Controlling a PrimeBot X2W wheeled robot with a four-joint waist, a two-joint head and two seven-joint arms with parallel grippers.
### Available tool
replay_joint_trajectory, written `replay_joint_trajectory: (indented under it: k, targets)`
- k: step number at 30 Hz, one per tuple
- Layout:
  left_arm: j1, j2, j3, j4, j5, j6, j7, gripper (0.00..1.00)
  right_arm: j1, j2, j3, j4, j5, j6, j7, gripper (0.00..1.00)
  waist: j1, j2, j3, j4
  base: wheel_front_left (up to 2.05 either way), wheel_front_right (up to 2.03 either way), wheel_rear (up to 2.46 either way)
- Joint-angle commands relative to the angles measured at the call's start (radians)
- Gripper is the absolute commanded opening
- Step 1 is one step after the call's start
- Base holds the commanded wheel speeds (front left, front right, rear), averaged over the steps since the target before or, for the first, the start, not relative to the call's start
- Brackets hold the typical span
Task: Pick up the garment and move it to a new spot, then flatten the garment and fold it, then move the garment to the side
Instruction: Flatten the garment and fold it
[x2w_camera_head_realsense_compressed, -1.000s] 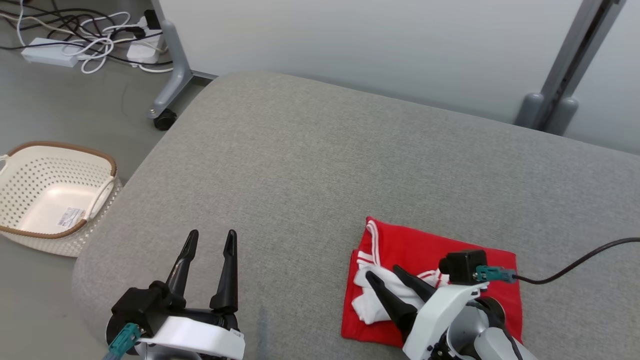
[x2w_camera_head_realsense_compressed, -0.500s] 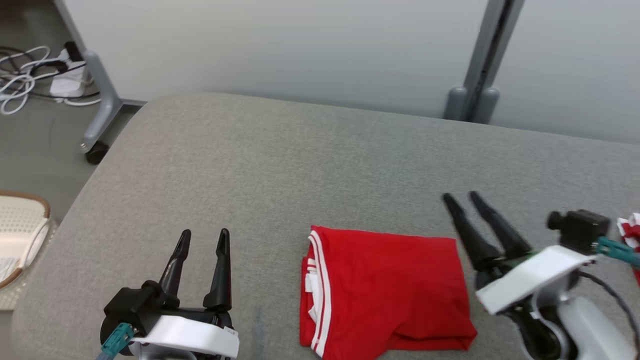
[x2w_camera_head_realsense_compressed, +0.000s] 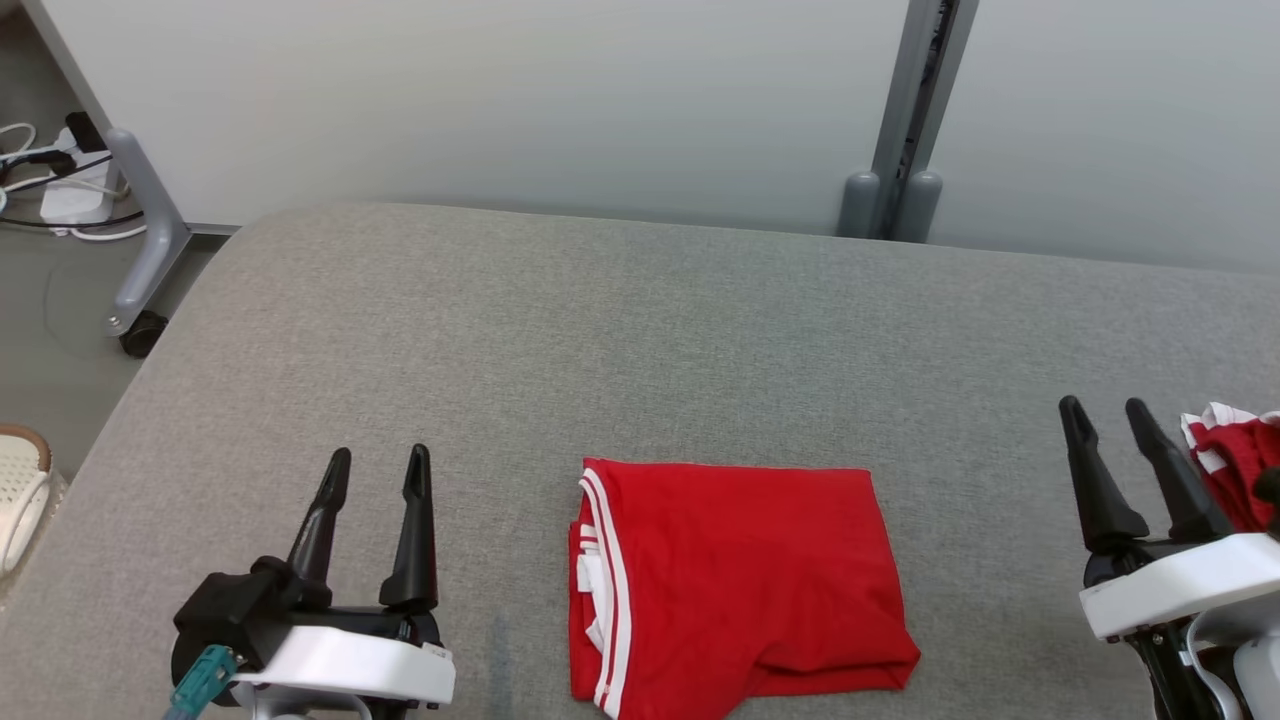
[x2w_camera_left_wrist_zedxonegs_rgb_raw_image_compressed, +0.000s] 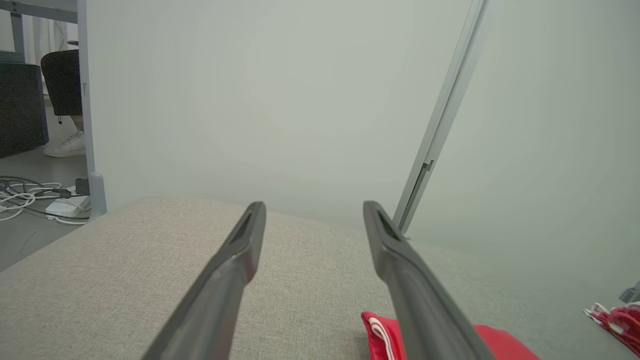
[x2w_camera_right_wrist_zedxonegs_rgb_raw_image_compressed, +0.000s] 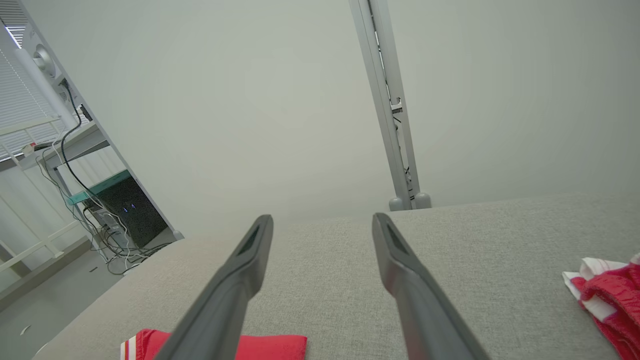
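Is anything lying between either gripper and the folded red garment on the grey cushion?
Nothing visible. Bare grey cushion separates the folded red garment from the left gripper and from the right gripper. A crumpled red-and-white garment lies beyond the right gripper, at the head view's right edge, off both paths.

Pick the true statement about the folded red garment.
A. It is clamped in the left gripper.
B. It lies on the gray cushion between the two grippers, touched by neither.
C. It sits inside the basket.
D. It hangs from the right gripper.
B: the folded red garment rests on the gray cushion, with the open left gripper and the open right gripper standing apart from it on either side.
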Motion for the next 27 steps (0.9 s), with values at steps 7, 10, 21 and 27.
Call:
replay_joint_trajectory:
  k: [7, 10, 21, 27]
  targets:
    - [0.009, 0.003, 0.052, -0.027, 0.026, 0.007, -0.004, 1.00, 0.024, -0.013, -0.046, -0.036, -0.107, 0.000, -0.093, 1.00, 0.0000, 0.0000, 0.008, -0.048, 0.00, 0.00, 0.00]
    - [0.016, 0.004, 0.067, -0.038, 0.036, 0.013, -0.004, 1.00, 0.049, 0.008, -0.056, -0.025, -0.178, 0.000, -0.128, 1.00, 0.0000, 0.0000, 0.013, -0.075, 0.00, 0.00, 0.00]
    - [0.021, 0.003, 0.102, -0.027, 0.073, 0.000, -0.004, 1.00, 0.078, 0.036, -0.031, -0.041, -0.327, 0.000, -0.141, 1.00, 0.0000, 0.0000, 0.016, -0.120, 0.00, 0.00, 0.00]
    - [0.018, 0.003, 0.093, -0.030, 0.086, 0.003, -0.004, 1.00, 0.086, 0.050, -0.019, -0.065, -0.347, 0.000, -0.141, 1.00, 0.0000, 0.0000, 0.013, -0.127, 0.00, 0.00, 0.00]
